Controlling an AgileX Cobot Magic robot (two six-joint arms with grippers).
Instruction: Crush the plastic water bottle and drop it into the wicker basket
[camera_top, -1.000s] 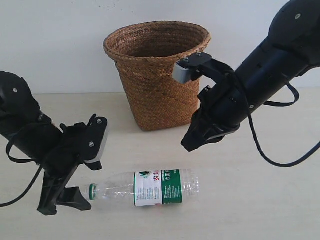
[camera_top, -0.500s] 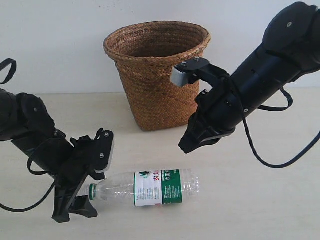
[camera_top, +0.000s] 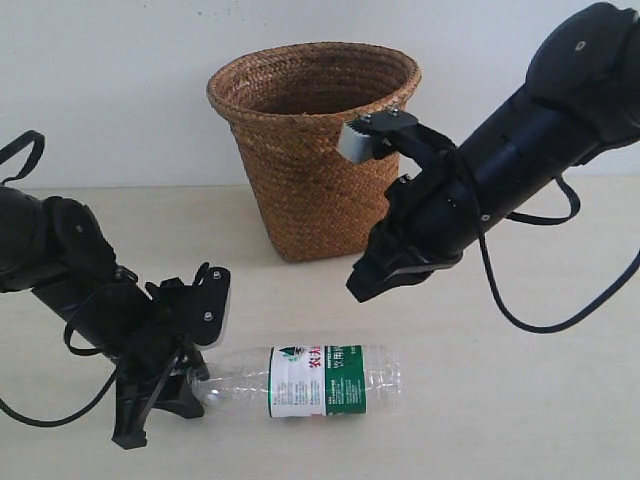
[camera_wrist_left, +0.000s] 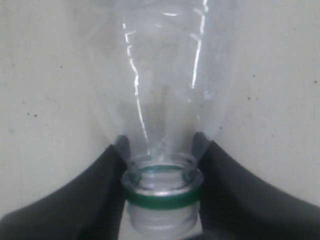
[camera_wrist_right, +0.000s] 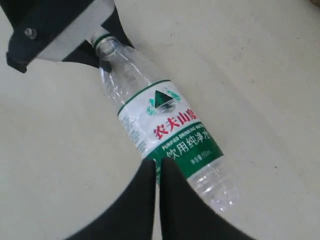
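The plastic water bottle (camera_top: 310, 378) lies on its side on the tabletop, clear and ribbed, with a white-and-green label. Its neck carries a green ring (camera_wrist_left: 161, 197). My left gripper (camera_top: 190, 378) is down at the table and shut on that neck, one dark finger (camera_wrist_left: 95, 195) pressing each side. In the right wrist view the bottle (camera_wrist_right: 165, 130) runs diagonally, with the left gripper (camera_wrist_right: 102, 42) at its mouth. My right gripper (camera_top: 358, 287) hangs above the bottle's label end, shut and empty; its fingertips (camera_wrist_right: 158, 165) nearly touch. The wicker basket (camera_top: 315, 150) stands upright behind.
A pale wall rises right behind the basket. Black cables loop from both arms, one near the left edge (camera_top: 20, 150) and one at the right (camera_top: 560, 320). The right arm's bulk (camera_top: 520, 140) sits close beside the basket's rim.
My left gripper has slid in along the table and closed round the bottle's neck, nudging the bottle slightly right. The right gripper has drifted a little left.
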